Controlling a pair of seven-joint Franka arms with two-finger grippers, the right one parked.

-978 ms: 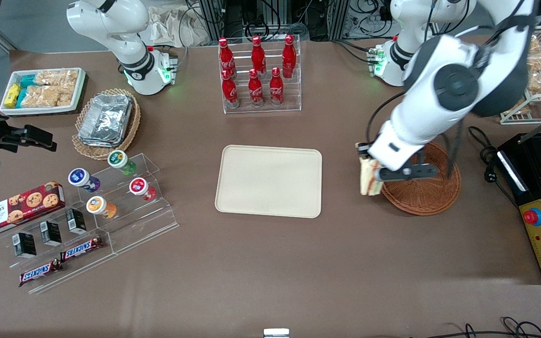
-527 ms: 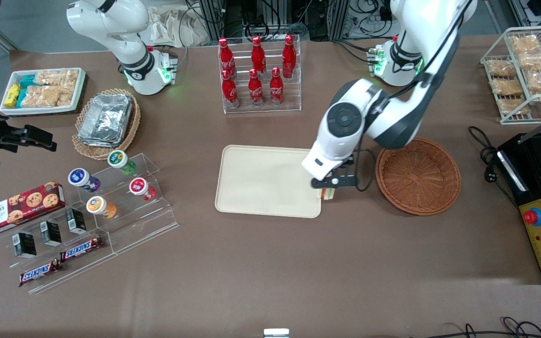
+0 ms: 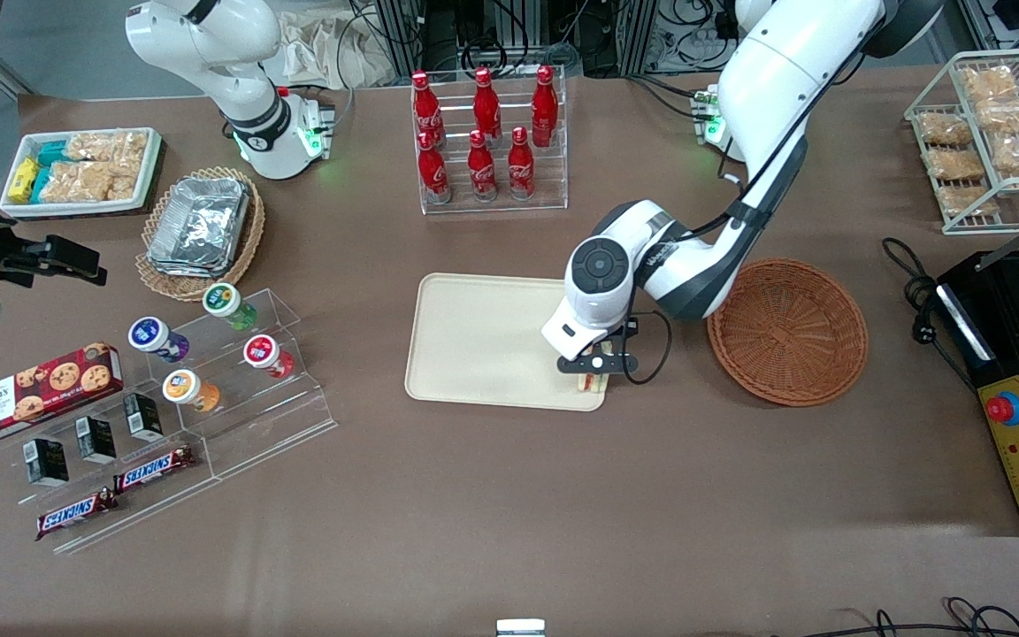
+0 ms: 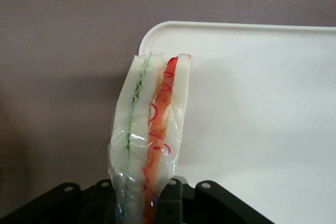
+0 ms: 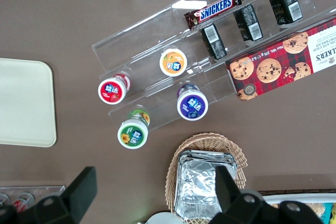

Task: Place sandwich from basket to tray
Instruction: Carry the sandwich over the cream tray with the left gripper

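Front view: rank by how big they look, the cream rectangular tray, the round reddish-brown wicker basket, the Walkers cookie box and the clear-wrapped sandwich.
1. Cream rectangular tray.
2. Reddish-brown wicker basket.
3. Walkers cookie box.
4. Clear-wrapped sandwich, mostly hidden under the gripper holding it over the tray's corner, so uncertain.
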